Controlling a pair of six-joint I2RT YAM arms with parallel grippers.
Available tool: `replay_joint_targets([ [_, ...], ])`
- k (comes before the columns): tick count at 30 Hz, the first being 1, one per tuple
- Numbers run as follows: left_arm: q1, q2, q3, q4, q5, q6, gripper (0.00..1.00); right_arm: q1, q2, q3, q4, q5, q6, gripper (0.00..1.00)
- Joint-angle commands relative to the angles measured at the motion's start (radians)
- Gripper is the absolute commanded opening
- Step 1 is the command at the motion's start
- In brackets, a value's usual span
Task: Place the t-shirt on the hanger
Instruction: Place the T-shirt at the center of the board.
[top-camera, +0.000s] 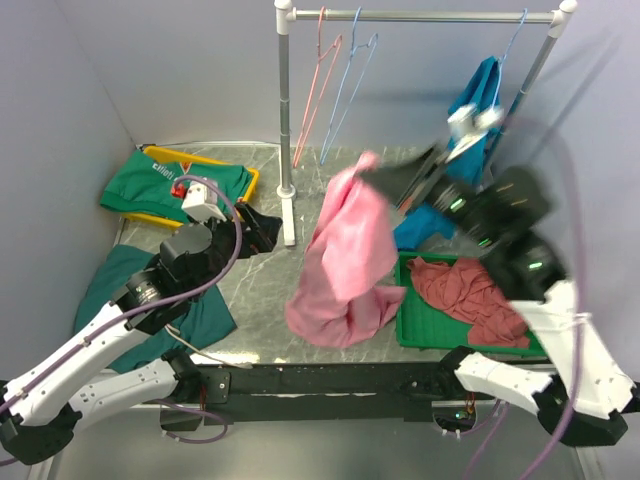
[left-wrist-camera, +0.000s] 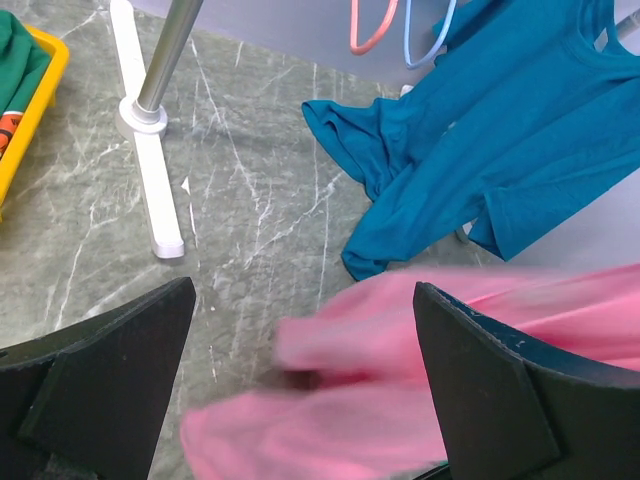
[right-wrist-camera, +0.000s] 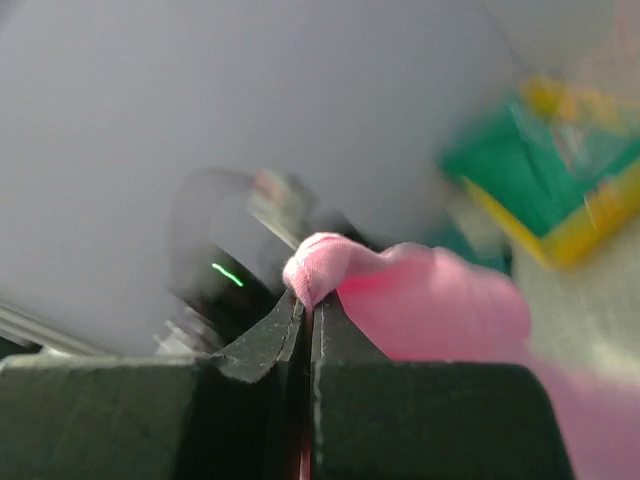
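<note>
The t-shirt (top-camera: 345, 255) is limp, light cotton and hangs from 1 pinch point. The right gripper (right-wrist-camera: 305, 305) is clenched on a small bunched fold at the top. The cloth falls in a long drape, and its lower part is pooled on the surface (top-camera: 260, 280), against the left wall of the green tray (top-camera: 404, 300).

Which part of the garment is pinched cannot be told. No collar, sleeve or hem shows clearly, and the wrist views are smeared.

Held like this, it will likely swing, twist and fold on itself. It weighs little, so slipping from the pinch is a small risk. Dragging and snagging are the likelier trouble.

The left gripper (left-wrist-camera: 305, 300) is spread wide and holds nothing, with pink cloth just past its fingers. A second hold at the neck opening or a shoulder seam would probably serve best, since the wire has to enter there.

The hanger (top-camera: 349, 100) hangs from the rail (top-camera: 420, 16) beside the pink wire hanger (top-camera: 318, 90), behind and above the lifted cloth. It is thin and free to swing, so it will likely shy from any push.

Room is tight:
- The rack post (top-camera: 286, 120) stands just left of the drape.
- The teal-blue shirt (top-camera: 470, 110) hangs to the right.
- The tray holding the dusty-rose garment (top-camera: 470, 295) is below right.

The open lane lies between the post and the tray.
</note>
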Motion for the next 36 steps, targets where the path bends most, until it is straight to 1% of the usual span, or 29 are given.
replay_joint_targets([
  [1, 0.006, -0.013, -0.025, 0.006, -0.006, -0.014, 0.97, 0.057, -0.193, -0.531, 0.176, -0.039, -0.02, 0.0],
  [2, 0.004, -0.011, -0.05, 0.01, 0.008, -0.012, 0.97, 0.071, -0.222, -0.718, 0.172, -0.02, -0.027, 0.0],
  [3, 0.006, -0.01, -0.064, 0.015, 0.016, -0.012, 0.97, 0.085, -0.253, -0.815, 0.172, 0.0, -0.029, 0.0],
  [4, 0.006, -0.004, -0.079, 0.018, 0.023, -0.015, 0.98, 0.126, -0.322, -0.909, 0.175, 0.032, -0.018, 0.0],
  [5, 0.006, 0.001, -0.108, 0.03, 0.045, -0.018, 0.99, 0.143, -0.354, -1.078, 0.175, 0.102, -0.002, 0.0],
  [6, 0.007, 0.007, -0.121, 0.038, 0.063, -0.02, 0.99, 0.159, -0.387, -1.15, 0.147, 0.137, 0.018, 0.0],
  [7, 0.007, 0.024, -0.133, 0.048, 0.079, -0.028, 0.98, 0.183, -0.446, -1.26, 0.135, 0.158, 0.049, 0.0],
  [9, 0.009, 0.05, -0.176, 0.097, 0.146, -0.034, 0.93, 0.2, -0.512, -1.336, 0.083, 0.217, 0.101, 0.0],
  [10, 0.007, 0.085, -0.19, 0.119, 0.172, -0.034, 0.9, 0.206, -0.581, -1.379, 0.057, 0.237, 0.118, 0.0],
  [11, 0.009, 0.105, -0.214, 0.142, 0.209, -0.034, 0.86, 0.206, -0.614, -1.393, 0.017, 0.257, 0.129, 0.0],
  [13, 0.007, 0.177, -0.233, 0.211, 0.29, -0.028, 0.8, 0.209, -0.681, -1.416, -0.008, 0.283, 0.137, 0.0],
  [14, 0.006, 0.205, -0.239, 0.228, 0.312, -0.028, 0.74, 0.208, -0.691, -1.418, -0.031, 0.293, 0.14, 0.0],
  [16, 0.003, 0.283, -0.228, 0.237, 0.352, -0.02, 0.69, 0.209, -0.683, -1.422, -0.04, 0.299, 0.13, 0.0],
  [19, -0.008, 0.355, -0.207, 0.213, 0.333, -0.009, 0.59, 0.211, -0.645, -1.411, -0.074, 0.306, 0.115, 0.0],
  [20, -0.011, 0.363, -0.204, 0.204, 0.324, -0.008, 0.55, 0.211, -0.643, -1.41, -0.104, 0.334, 0.114, 0.0],
  [22, -0.014, 0.368, -0.211, 0.187, 0.292, -0.009, 0.53, 0.212, -0.658, -1.402, -0.132, 0.368, 0.114, 0.0],
  [24, -0.014, 0.368, -0.237, 0.171, 0.272, -0.02, 0.48, 0.212, -0.689, -1.393, -0.172, 0.388, 0.12, 0.0],
  [25, -0.014, 0.369, -0.249, 0.173, 0.272, -0.026, 0.47, 0.212, -0.698, -1.379, -0.187, 0.401, 0.121, 0.0],
  [27, -0.014, 0.383, -0.277, 0.196, 0.287, -0.035, 0.41, 0.212, -0.71, -1.359, -0.242, 0.449, 0.127, 0.0],
  [29, -0.016, 0.395, -0.296, 0.226, 0.307, -0.043, 0.4, 0.214, -0.712, -1.316, -0.316, 0.51, 0.13, 0.0],
  [31, -0.016, 0.423, -0.299, 0.24, 0.313, -0.038, 0.4, 0.212, -0.717, -1.293, -0.319, 0.507, 0.134, 0.0],
  [32, -0.014, 0.434, -0.296, 0.242, 0.318, -0.035, 0.41, 0.214, -0.717, -1.284, -0.345, 0.518, 0.144, 0.0],
  [34, -0.016, 0.466, -0.285, 0.248, 0.335, -0.026, 0.43, 0.214, -0.726, -1.273, -0.342, 0.521, 0.155, 0.0],
  [36, -0.016, 0.483, -0.283, 0.257, 0.35, -0.02, 0.48, 0.214, -0.727, -1.26, -0.354, 0.538, 0.164, 0.0],
])
